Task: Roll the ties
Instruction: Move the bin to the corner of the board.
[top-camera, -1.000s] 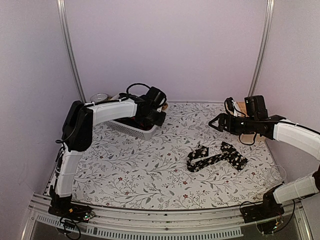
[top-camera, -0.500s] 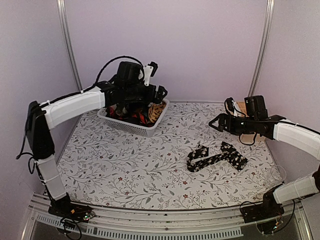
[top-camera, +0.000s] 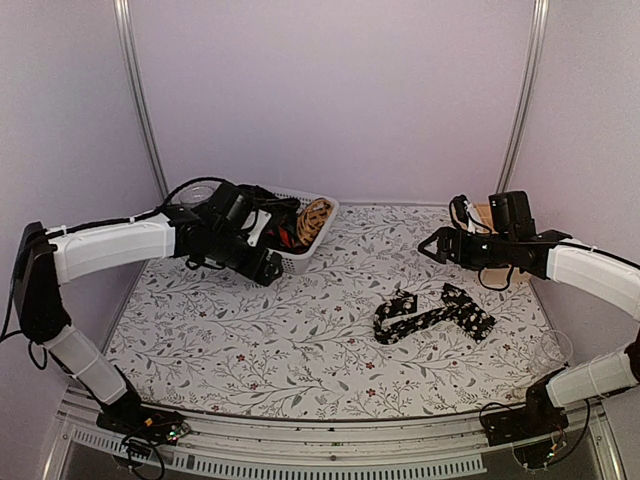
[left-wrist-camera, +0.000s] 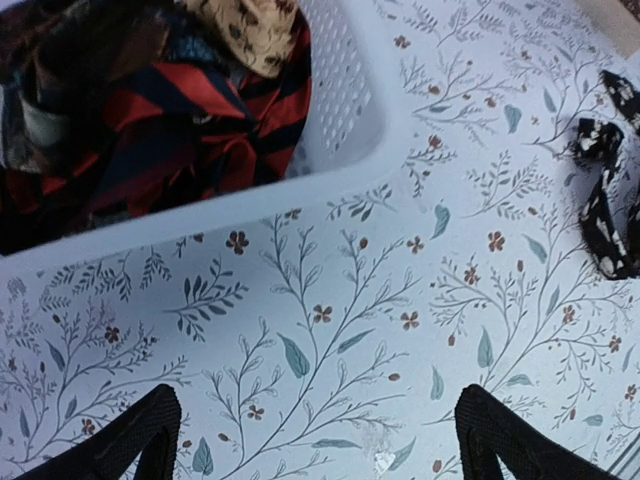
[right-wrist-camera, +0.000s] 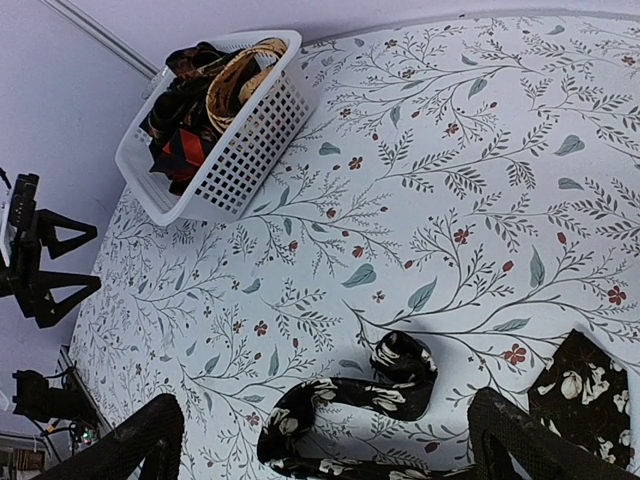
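The left gripper (left-wrist-camera: 315, 432) gapes empty beside the basket (left-wrist-camera: 350, 100) of ties (left-wrist-camera: 200, 110); the right gripper (right-wrist-camera: 325, 430) gapes empty near the black flowered tie (top-camera: 432, 315).

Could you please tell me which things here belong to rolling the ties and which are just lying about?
For the job:
- black floral tie, lying loose
- red striped tie and tan patterned tie, both in the white basket

Just lying about:
- the white basket itself
- floral table cover
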